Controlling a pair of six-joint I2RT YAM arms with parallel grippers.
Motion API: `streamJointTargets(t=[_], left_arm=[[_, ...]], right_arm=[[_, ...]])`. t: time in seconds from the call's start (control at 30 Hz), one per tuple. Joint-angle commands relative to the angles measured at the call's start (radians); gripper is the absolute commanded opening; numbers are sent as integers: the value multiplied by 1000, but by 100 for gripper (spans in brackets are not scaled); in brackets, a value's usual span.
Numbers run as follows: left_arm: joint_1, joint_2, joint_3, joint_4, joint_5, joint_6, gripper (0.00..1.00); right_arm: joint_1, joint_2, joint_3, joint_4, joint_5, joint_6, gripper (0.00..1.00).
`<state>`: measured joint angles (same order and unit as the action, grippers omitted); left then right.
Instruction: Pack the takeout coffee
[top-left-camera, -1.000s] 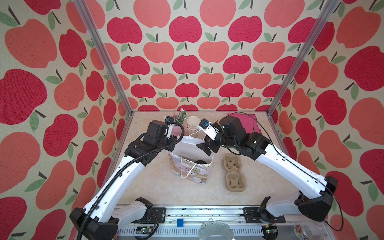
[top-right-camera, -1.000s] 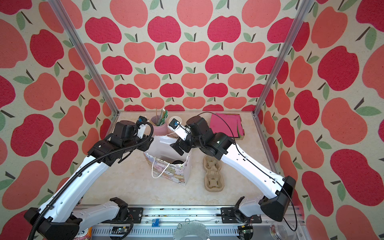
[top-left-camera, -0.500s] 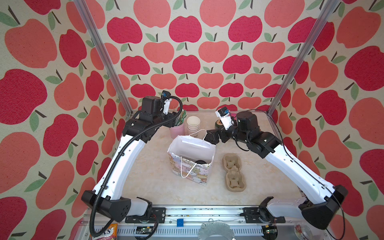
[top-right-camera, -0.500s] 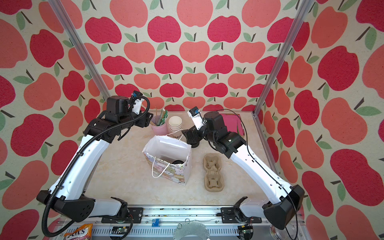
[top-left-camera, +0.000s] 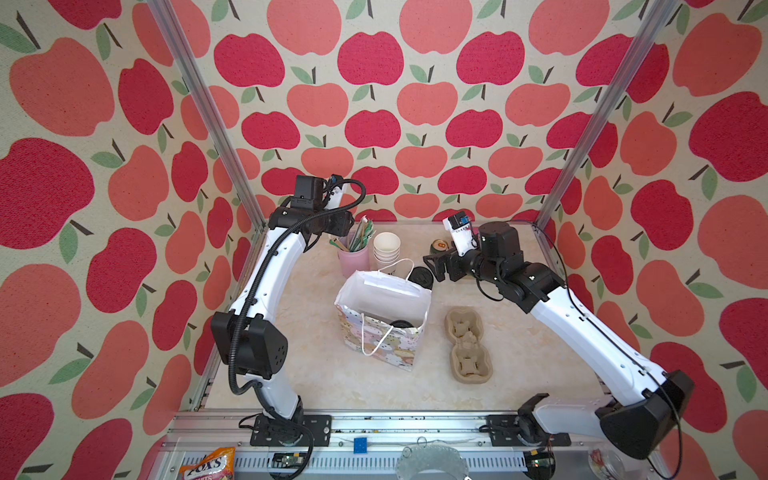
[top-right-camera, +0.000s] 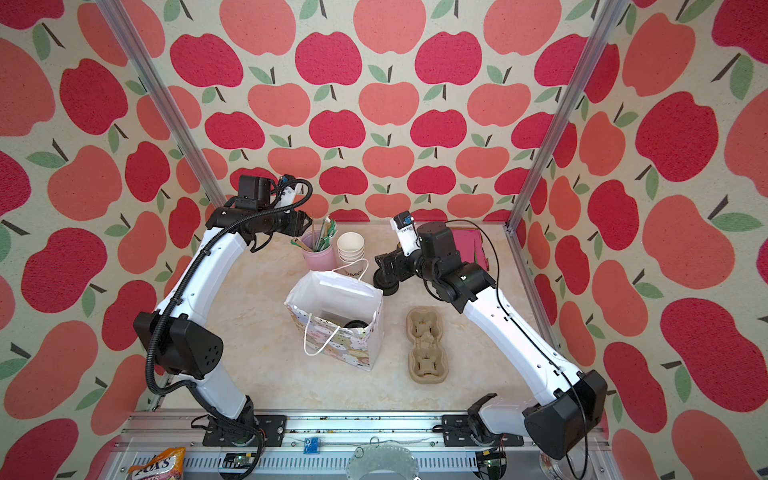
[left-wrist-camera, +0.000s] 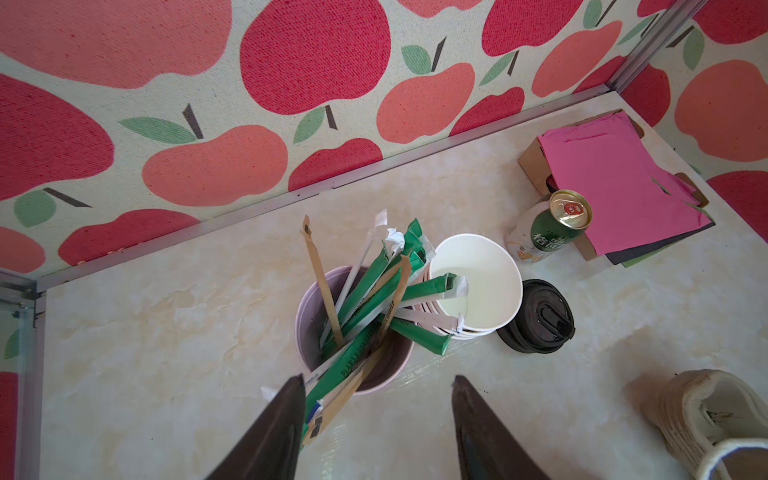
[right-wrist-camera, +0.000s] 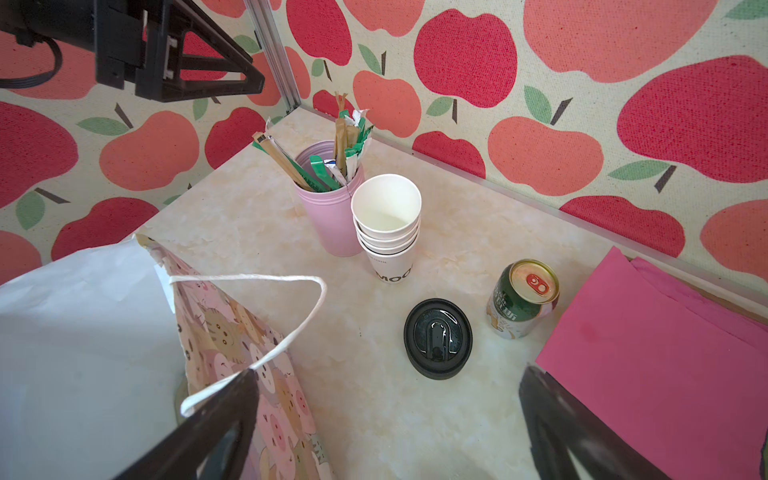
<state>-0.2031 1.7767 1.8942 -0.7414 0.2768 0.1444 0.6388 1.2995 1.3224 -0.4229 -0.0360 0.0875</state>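
In both top views the coffee (top-left-camera: 420, 276) (top-right-camera: 384, 286) is in the paper bag, its black lid showing inside. A stack of black lids is outside the paper bag (top-left-camera: 386, 349), just behind the bag's far right corner. The right gripper (top-left-camera: 433, 266) hangs just beside it, jaws spread wide and empty. The left gripper (top-left-camera: 345, 222) hovers over the straw cup (top-left-camera: 354, 259), well apart from the coffee.

In the left wrist view, the left gripper (left-wrist-camera: 376, 380) has its jaws parted with nothing between them. The straw cup (left-wrist-camera: 395, 357) lies just past the tips. The stack of black lids sits right against the stack of cups (left-wrist-camera: 478, 282), off to the side of the jaws.

In the right wrist view, the right gripper (right-wrist-camera: 388, 372) gapes open. The stack of black lids stands just ahead of its fingertips, roughly in line with the gap, and nothing touches it. A can (right-wrist-camera: 523, 299) stands near it on one side, and the bag (right-wrist-camera: 232, 332) is on the other.
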Motion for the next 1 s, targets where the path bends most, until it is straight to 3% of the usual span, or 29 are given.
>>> streamJointTargets(t=[0.0, 0.27, 0.57, 0.97], left_arm=[[2, 41, 51, -10, 56, 49, 56], [1, 120, 75, 17, 206, 38, 51], [-2, 157, 78, 4, 275, 52, 47], [-20, 187, 68, -32, 258, 91, 39]], right_arm=[[-18, -29, -25, 8, 1, 20, 99], [-48, -54, -60, -7, 5, 14, 99], [-63, -68, -81, -8, -5, 9, 99], [-65, -62, -92, -10, -25, 8, 99]])
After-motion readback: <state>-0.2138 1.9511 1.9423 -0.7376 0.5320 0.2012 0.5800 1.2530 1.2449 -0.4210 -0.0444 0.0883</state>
